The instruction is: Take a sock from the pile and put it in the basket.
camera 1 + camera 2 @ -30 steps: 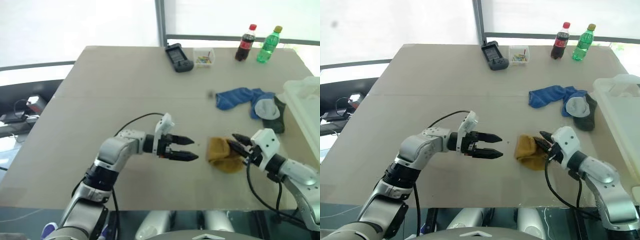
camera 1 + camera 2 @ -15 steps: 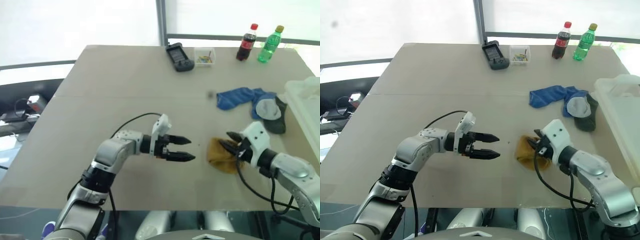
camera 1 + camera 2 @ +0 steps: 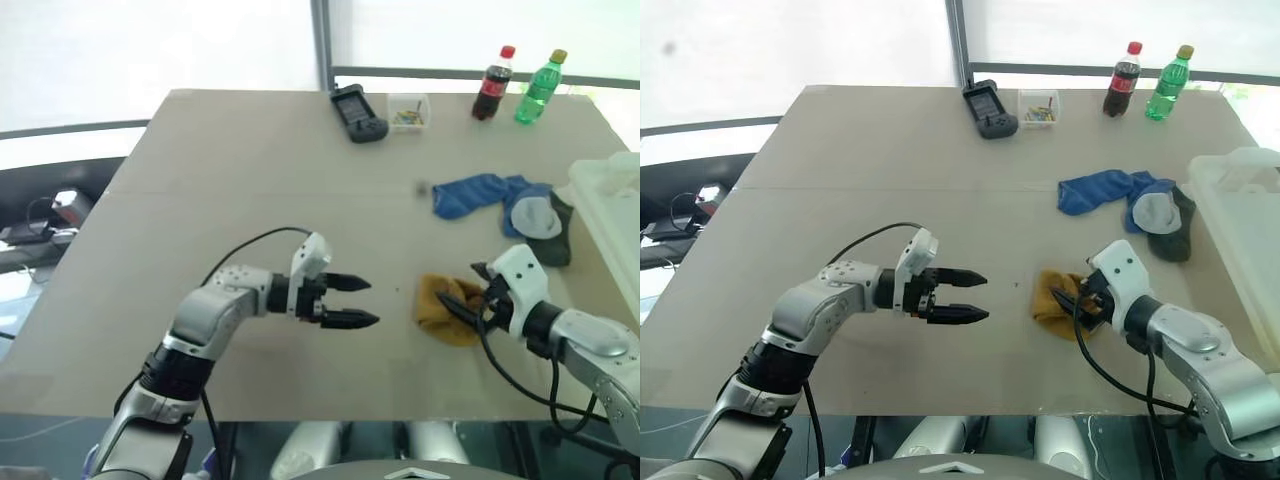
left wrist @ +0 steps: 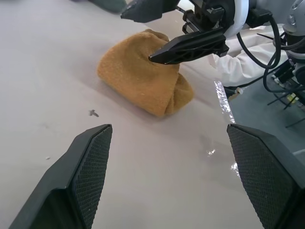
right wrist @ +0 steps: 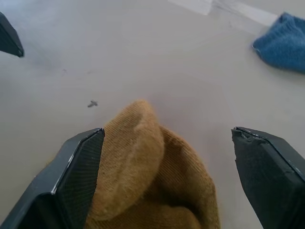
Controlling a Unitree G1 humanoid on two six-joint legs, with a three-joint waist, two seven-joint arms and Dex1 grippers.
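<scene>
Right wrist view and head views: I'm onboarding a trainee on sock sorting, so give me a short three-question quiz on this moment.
1. True or false: the right gripper stands open with the mustard-yellow sock between its fingers.
2. Which thing lies nearest the right gripper? A. the blue sock B. the mustard-yellow sock C. the cola bottle
3. Fill in: the left gripper is open and holds ____.

Key:
1. True. In the right wrist view the fingers stand wide apart on either side of the sock.
2. B.
3. Nothing; it hangs above bare table, apart from the sock.
</scene>
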